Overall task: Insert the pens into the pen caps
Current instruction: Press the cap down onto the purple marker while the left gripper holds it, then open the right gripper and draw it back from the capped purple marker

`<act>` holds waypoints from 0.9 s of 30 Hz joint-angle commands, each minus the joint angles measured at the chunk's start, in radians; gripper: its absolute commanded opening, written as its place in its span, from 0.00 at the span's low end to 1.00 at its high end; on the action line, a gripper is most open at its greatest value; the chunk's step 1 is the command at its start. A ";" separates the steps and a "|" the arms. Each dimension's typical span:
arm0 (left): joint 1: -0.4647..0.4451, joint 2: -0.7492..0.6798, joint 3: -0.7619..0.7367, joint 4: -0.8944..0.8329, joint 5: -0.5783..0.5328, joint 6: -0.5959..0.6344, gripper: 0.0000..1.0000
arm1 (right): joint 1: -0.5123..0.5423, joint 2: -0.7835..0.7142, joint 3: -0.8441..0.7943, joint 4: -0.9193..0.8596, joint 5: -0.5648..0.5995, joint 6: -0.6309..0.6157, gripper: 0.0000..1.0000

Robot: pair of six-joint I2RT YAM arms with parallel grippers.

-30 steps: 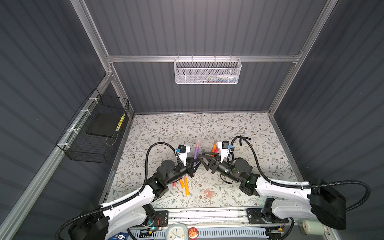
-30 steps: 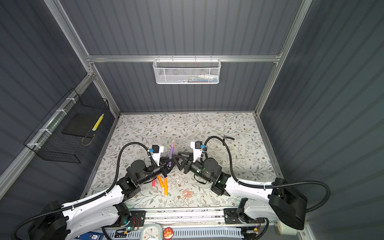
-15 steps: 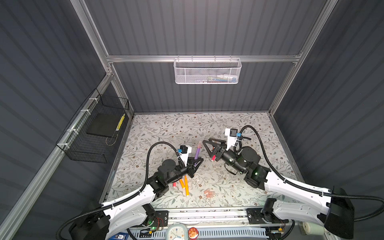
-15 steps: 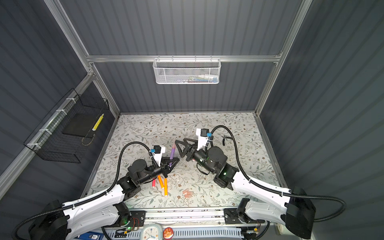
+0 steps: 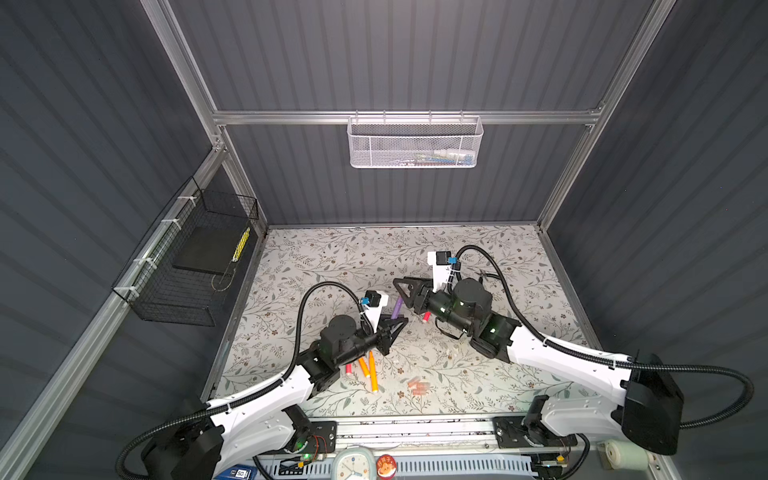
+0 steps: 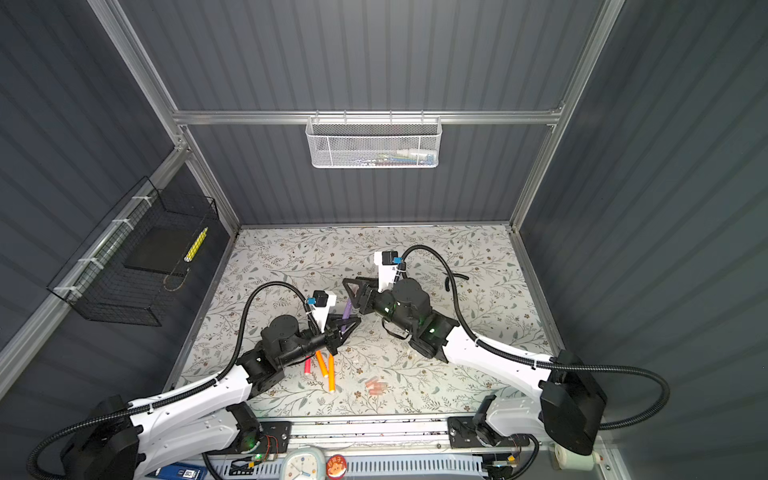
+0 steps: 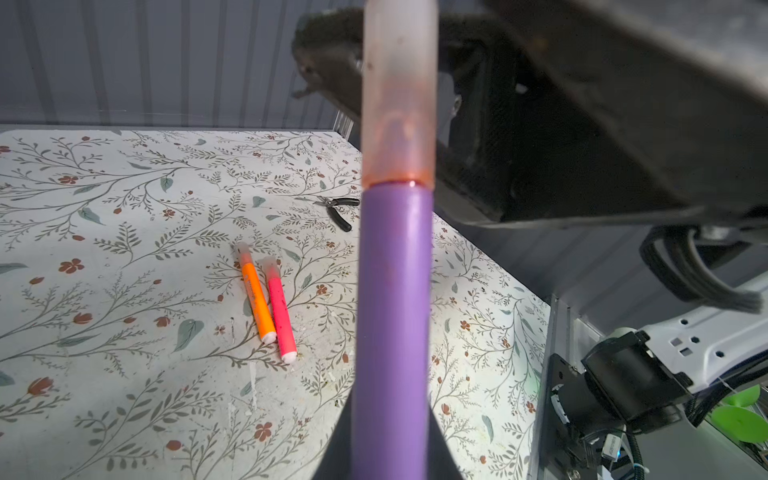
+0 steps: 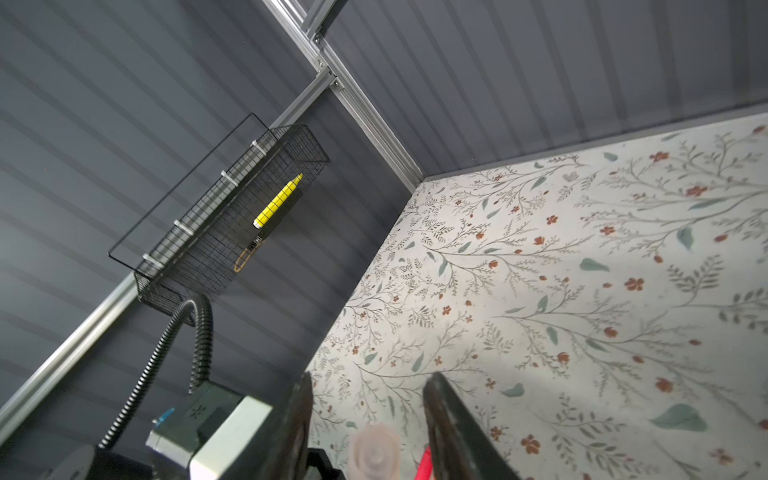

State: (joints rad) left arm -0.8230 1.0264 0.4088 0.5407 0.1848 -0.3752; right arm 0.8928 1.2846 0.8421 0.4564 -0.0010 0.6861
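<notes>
My left gripper [image 5: 392,326] [image 6: 343,326] [image 7: 392,449] is shut on the purple pen [image 5: 397,307] [image 6: 348,308] [image 7: 392,311], which stands upright with a translucent pen cap [image 7: 399,95] on its tip. My right gripper [image 5: 405,291] [image 6: 353,289] [image 8: 368,380] hovers open just above that cap [image 8: 374,455], with gaps on both sides. Two orange pens [image 5: 372,372] [image 6: 331,374] and a red-pink one [image 5: 348,368] lie by the left arm. An orange pen [image 7: 255,297] and a pink pen [image 7: 280,311] lie capped side by side. Several loose caps [image 5: 417,386] [image 6: 376,386] lie near the front.
Black-handled pliers [image 7: 338,208] lie on the floral table [image 5: 332,257]. A white mesh basket [image 5: 415,145] hangs on the back wall. A black wire basket [image 5: 187,266] with a yellow marker [image 8: 278,201] hangs on the left wall. A clock [image 5: 353,463] sits at the front edge.
My right gripper has risen and drawn back from beside the left gripper to a spot above the pen's capped tip. The left gripper has held the purple pen still.
</notes>
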 commanded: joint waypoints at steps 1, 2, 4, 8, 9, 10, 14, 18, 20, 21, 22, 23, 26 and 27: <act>0.003 0.004 0.035 -0.001 0.015 0.026 0.00 | -0.002 -0.002 0.028 0.011 -0.019 0.000 0.36; 0.004 0.004 0.035 -0.002 0.016 0.026 0.00 | -0.002 -0.001 0.026 0.012 -0.019 0.001 0.33; 0.003 0.004 0.035 -0.005 0.014 0.028 0.00 | -0.002 -0.001 0.022 0.017 -0.025 0.000 0.26; 0.004 0.007 0.044 -0.014 0.009 0.025 0.00 | -0.002 0.004 0.001 0.024 -0.042 0.000 0.06; 0.004 0.009 0.051 -0.023 -0.003 0.026 0.00 | -0.001 0.004 -0.007 0.029 -0.048 0.000 0.02; 0.004 0.009 0.063 -0.033 -0.023 0.027 0.00 | -0.002 0.005 -0.018 0.036 -0.056 -0.002 0.00; 0.017 0.007 0.131 -0.095 -0.062 0.054 0.00 | -0.002 -0.007 -0.084 0.102 -0.108 -0.011 0.00; 0.109 -0.001 0.196 -0.096 0.135 0.025 0.00 | 0.000 -0.024 -0.154 0.199 -0.186 -0.039 0.00; 0.137 -0.013 0.216 -0.112 0.175 0.023 0.00 | 0.010 -0.020 -0.174 0.230 -0.226 -0.060 0.00; 0.139 -0.023 0.225 -0.133 0.154 0.036 0.00 | 0.020 -0.015 -0.185 0.241 -0.235 -0.071 0.00; 0.139 -0.034 0.236 -0.159 0.102 0.053 0.00 | 0.031 -0.010 -0.192 0.246 -0.235 -0.077 0.00; 0.139 -0.044 0.248 -0.184 0.068 0.071 0.00 | 0.048 0.000 -0.202 0.251 -0.228 -0.081 0.00; 0.139 -0.065 0.272 -0.218 -0.019 0.111 0.00 | 0.093 0.032 -0.216 0.259 -0.202 -0.060 0.00; 0.139 -0.068 0.272 -0.213 -0.042 0.121 0.00 | 0.106 0.047 -0.222 0.282 -0.208 -0.050 0.00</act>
State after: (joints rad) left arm -0.7265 0.9924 0.5758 0.2245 0.3386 -0.2546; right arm 0.8951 1.2755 0.6853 0.8257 -0.0330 0.6533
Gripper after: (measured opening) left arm 0.163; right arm 0.151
